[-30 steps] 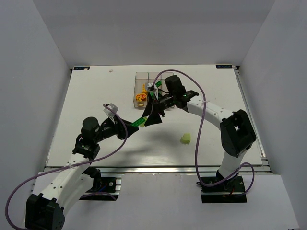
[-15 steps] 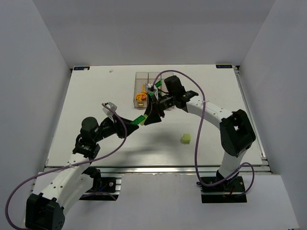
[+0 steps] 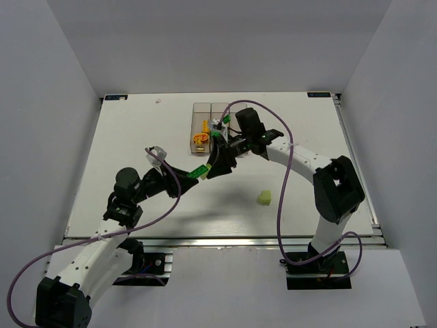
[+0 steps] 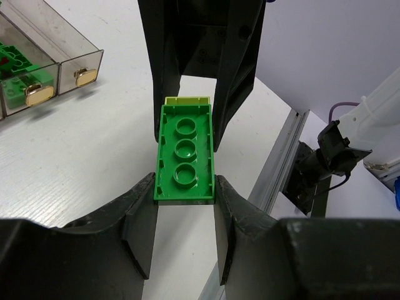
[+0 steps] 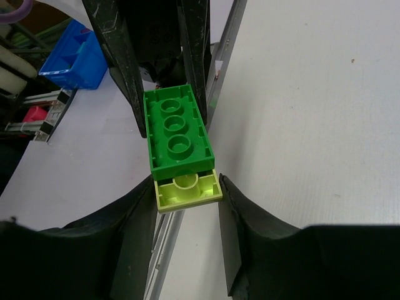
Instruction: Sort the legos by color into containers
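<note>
A bright green brick with a pale yellow-green brick stuck to its far end hangs in mid-air. My left gripper is shut on the green brick's near end. My right gripper faces it from the other side, its fingers pressed to both sides of the yellow-green brick, with the green brick beyond. In the top view both grippers meet at the pair, in front of the containers. Orange bricks lie in the left bin and green ones in another.
One loose pale yellow-green brick lies on the white table to the right of centre. The clear bins have gold knobs on their fronts. A metal rail runs along the near table edge. White walls enclose the table.
The right gripper's jaws have narrowed onto the yellow-green brick. Both arms have stayed almost still with the joined bricks. The left grip is unchanged.
</note>
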`<act>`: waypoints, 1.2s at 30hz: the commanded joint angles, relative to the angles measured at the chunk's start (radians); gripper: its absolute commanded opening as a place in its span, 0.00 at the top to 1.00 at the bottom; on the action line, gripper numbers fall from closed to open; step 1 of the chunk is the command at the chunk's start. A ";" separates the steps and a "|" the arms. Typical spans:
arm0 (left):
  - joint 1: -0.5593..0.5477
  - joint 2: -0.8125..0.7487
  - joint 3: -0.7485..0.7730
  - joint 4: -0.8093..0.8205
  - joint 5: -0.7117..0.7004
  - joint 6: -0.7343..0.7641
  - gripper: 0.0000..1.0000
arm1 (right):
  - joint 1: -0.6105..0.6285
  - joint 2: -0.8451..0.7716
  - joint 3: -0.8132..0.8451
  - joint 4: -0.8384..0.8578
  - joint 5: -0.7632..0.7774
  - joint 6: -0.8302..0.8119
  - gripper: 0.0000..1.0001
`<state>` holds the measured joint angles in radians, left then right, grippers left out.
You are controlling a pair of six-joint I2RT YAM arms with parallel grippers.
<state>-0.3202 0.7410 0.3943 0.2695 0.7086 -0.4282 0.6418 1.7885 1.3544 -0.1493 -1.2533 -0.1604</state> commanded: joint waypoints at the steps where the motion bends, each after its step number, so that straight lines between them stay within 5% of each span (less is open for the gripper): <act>1: 0.000 -0.015 0.029 0.023 -0.043 0.006 0.78 | -0.027 -0.046 -0.037 0.019 -0.029 -0.008 0.99; 21: 0.009 0.093 0.081 0.155 -0.077 -0.026 0.80 | -0.062 -0.123 -0.104 -0.107 0.060 -0.149 1.00; 36: 0.009 0.307 0.259 0.025 -0.192 -0.118 0.82 | -0.194 -0.112 0.001 0.027 0.905 -0.129 1.00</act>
<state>-0.3153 1.0351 0.6136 0.3134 0.5484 -0.5110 0.4442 1.6814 1.2903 -0.1982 -0.5461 -0.2798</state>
